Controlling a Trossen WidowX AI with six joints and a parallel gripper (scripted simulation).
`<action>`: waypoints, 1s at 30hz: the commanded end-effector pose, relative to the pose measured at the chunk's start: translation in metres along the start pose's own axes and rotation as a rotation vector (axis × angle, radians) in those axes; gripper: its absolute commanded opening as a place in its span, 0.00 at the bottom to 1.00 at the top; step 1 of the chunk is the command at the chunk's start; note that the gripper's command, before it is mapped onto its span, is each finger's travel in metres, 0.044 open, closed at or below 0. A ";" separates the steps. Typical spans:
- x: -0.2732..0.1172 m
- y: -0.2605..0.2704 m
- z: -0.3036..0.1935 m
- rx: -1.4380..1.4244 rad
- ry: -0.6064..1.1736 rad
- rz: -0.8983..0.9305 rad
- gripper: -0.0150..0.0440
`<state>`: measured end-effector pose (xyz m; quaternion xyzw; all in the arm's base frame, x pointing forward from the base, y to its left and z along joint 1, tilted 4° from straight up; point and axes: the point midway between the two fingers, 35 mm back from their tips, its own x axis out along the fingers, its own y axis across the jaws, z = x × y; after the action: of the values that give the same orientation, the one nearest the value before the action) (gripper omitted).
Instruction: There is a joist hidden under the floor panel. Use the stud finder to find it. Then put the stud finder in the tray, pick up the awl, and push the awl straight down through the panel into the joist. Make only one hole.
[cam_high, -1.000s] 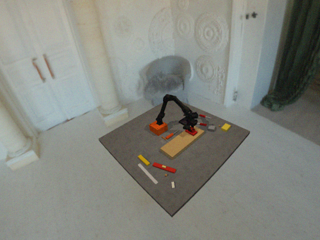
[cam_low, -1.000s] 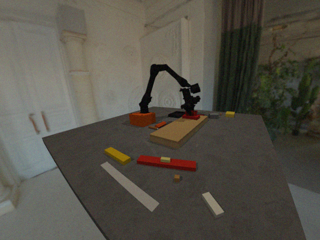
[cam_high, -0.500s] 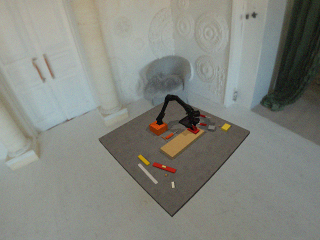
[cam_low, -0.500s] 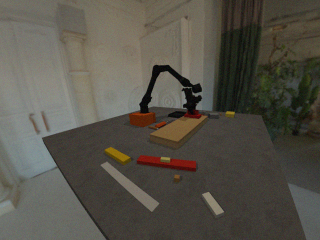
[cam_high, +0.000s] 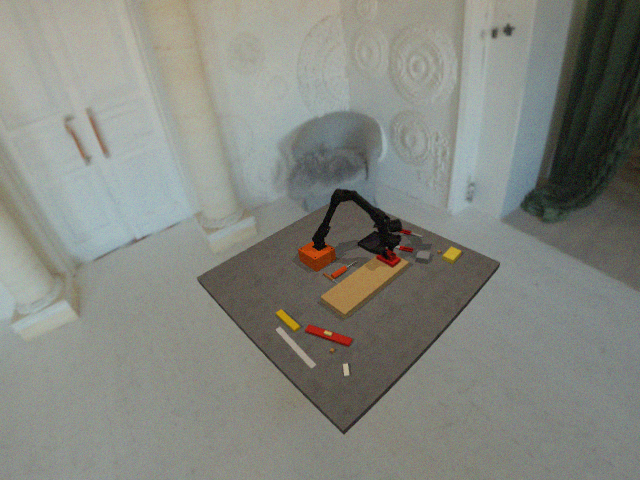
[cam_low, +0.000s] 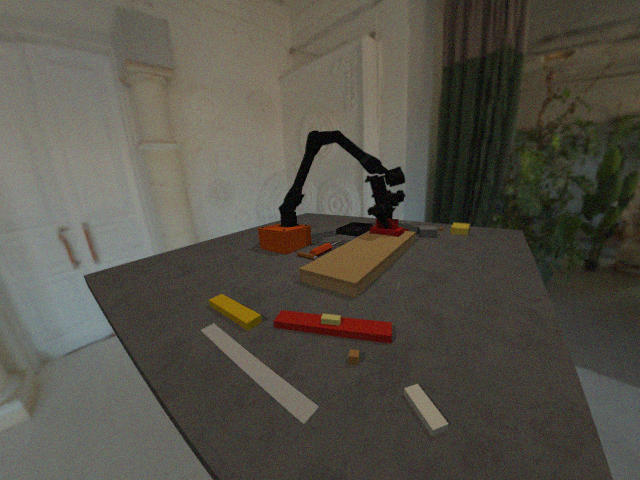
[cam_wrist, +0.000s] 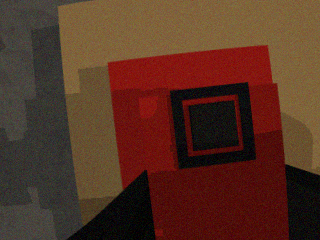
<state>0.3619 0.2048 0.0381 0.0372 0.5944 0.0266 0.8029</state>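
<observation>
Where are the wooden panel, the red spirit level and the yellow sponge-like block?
Wooden panel (cam_high: 362, 288) (cam_low: 358, 260): top and exterior views, upper face.
Red spirit level (cam_high: 341, 338) (cam_low: 366, 328): same views, bar's right half.
Yellow block (cam_high: 451, 253) (cam_low: 460, 227): same, top.

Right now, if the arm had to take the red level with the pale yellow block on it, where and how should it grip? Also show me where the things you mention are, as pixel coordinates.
Probably from above, fingers across the narrow width of the red level (cam_high: 315, 331) (cam_low: 299, 321), just beside the pale block: it lies flat, long and slim.

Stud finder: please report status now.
Gripper shut on stud finder. Stud finder over far end of panel. Nothing seen blocking along panel top.
</observation>
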 end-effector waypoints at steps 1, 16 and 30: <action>0.000 0.002 0.000 0.001 0.001 0.000 0.25; 0.001 -0.034 0.000 0.000 0.001 -0.003 0.25; 0.001 -0.069 0.000 -0.001 0.001 -0.006 0.25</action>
<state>0.3636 0.1455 0.0323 0.0352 0.5938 0.0247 0.8034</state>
